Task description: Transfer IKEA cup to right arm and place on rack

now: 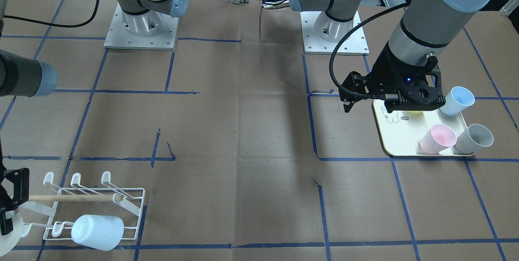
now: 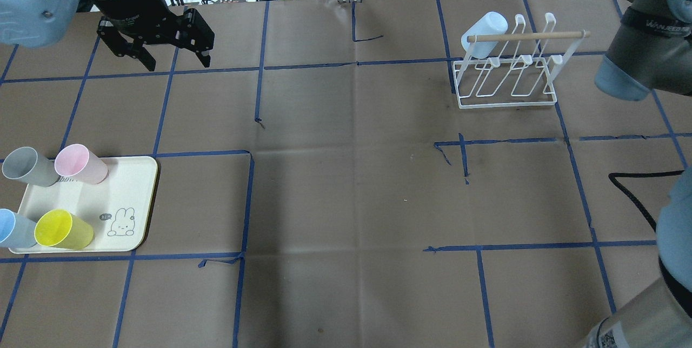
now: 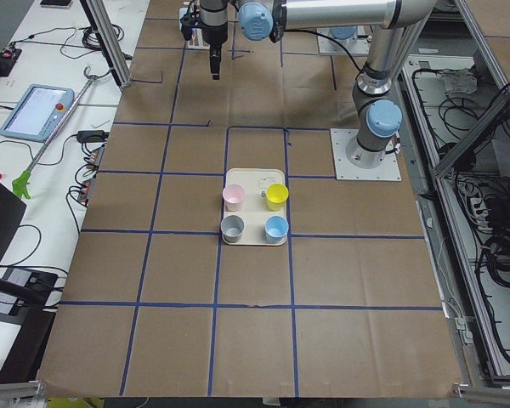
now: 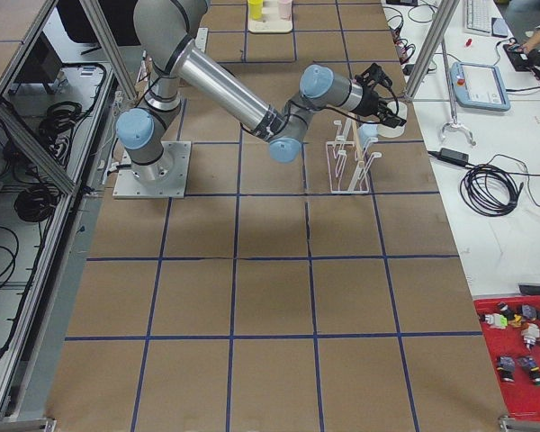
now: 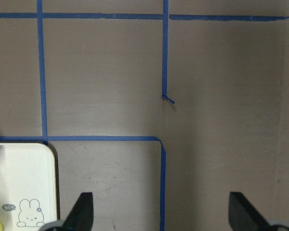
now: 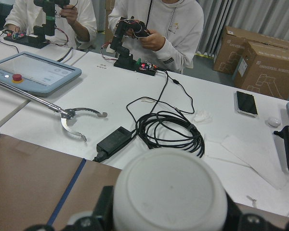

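Over by the table's [image 2: 351, 202] far edge, just past the dowel end of the rack [image 2: 508, 100], the white cup [image 6: 168, 183] is clamped in the right gripper [image 6: 172, 211]. Fingers [image 6: 100, 211] press on both sides, the round base faces the wrist cam, and the cup is off the table. It's not on the rack yet: it's beside it, clear of the prongs. The right arm [image 4: 225, 85] stretches across w/ one blue joint cap near the rack's side. Rack is white wire w/ two rows of upturned prongs and a wooden dowel [image 2: 527, 36] across the top. One pale blue cup [image 2: 484, 34] is slung tilted on a corner prong. At the other end of the table, the left gripper [image 2: 177, 60] hangs in the air, jaws spread wide, nothing btw them. Its wrist cam shows both fingertips [image 5: 82, 211] far apart over brown paper and blue tape lines [image 5: 164, 48], w/ the tray's corner at lower left. The cream tray [image 2: 132, 202], w/ a rabbit drawing, carries four cups. The grey cup [image 2: 27, 167] and pink cup [image 2: 81, 164] are on the far side. The sky-blue cup [image 2: 13, 229] and yellow cup [image 2: 62, 229] are on the near side. Beyond the table edge, the right wrist cam catches two people [image 6: 159, 29] in white tops at a white desk, small devices in hand. Also a coil of black cable [image 6: 168, 132] and cardboard boxes [image 6: 265, 60] behind.
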Tool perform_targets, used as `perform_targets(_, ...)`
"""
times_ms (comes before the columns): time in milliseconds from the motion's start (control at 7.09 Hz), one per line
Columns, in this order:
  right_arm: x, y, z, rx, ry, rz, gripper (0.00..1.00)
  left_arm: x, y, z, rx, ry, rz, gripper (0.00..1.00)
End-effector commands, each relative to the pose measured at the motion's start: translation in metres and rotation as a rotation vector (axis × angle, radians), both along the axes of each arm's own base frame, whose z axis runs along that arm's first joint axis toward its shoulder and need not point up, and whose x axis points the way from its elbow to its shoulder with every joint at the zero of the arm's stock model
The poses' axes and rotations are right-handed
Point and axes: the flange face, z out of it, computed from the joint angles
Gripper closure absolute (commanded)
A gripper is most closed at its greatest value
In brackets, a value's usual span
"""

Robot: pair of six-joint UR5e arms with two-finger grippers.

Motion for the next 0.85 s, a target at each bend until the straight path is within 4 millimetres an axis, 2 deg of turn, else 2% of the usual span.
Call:
perform_targets(0,-0.026,-0.006,-0.032,0.051,-0.022,-0.018,0.60,-0.006,0.007,-0.003,0.007,0.001,-0.010,0.01)
perform_targets(565,-0.020,0.008,-0.063,0.114,-0.057,-0.024,0.60,-0.006,0.017,-0.005,0.001,-0.003,-0.011,0.01)
perform_targets(706,-0.019,0.011,-0.072,0.131,-0.064,-0.026,0.47,-0.006,0.017,-0.003,-0.005,-0.003,-0.011,0.01)
